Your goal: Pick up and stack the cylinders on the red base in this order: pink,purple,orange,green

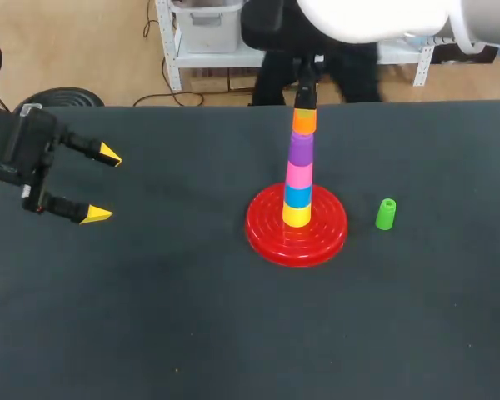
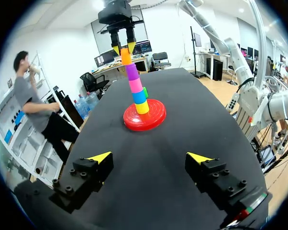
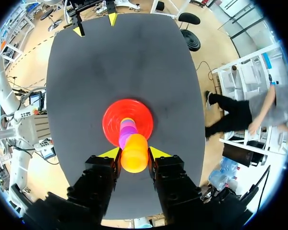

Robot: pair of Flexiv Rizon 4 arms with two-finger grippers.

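Observation:
The red base [image 1: 262, 227] carries a leaning stack: yellow, blue, then the pink cylinder [image 1: 298, 174] and the purple cylinder [image 1: 300, 149]. On top is the orange cylinder [image 1: 304, 122], with my right gripper [image 1: 306, 93] shut on it from above. In the right wrist view both fingers press the orange cylinder [image 3: 134, 153] over the red base [image 3: 110, 120]. The green cylinder [image 1: 386, 213] stands on the table just right of the base. My left gripper [image 1: 105, 184] hovers open and holding nothing at the far left, its gripper [image 2: 151, 157] facing the stack [image 2: 137, 86].
The table [image 1: 150, 317] is covered in a dark cloth. My right arm comes in from the far edge above the stack. The green cylinder [image 2: 145, 92] peeks out behind the stack in the left wrist view.

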